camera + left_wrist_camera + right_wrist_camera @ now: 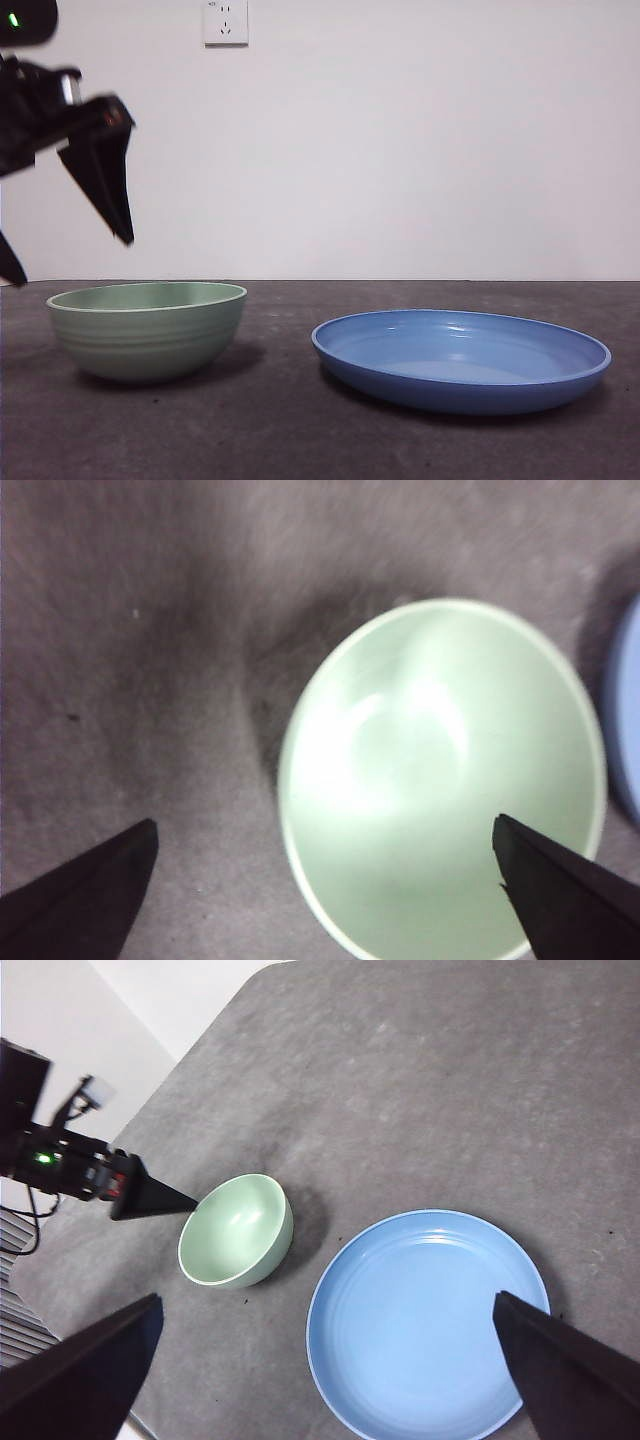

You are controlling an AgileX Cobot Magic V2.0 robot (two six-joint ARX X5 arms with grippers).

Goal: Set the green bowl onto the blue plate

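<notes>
Left hand hovering above the green bowl, nothing gripped yet.

Front view: my left hand point(70, 225) hangs above the green bowl point(148, 329), which sits on the desk point(280, 430) apart from the blue plate point(461, 359). Left wrist view: my jaws stand wide apart and empty, the bowl point(440, 780) below and nearer one jaw, likely so that jaw can take its rim. Right wrist view: my right hand point(330, 1370) waits high, jaws spread, plate point(430, 1320) beneath, bowl point(236, 1230) just beside it.

A white wall socket point(225, 22) sits on the pale wall point(400, 140) above the dark grey, seemingly felt-like table point(300, 430).
</notes>
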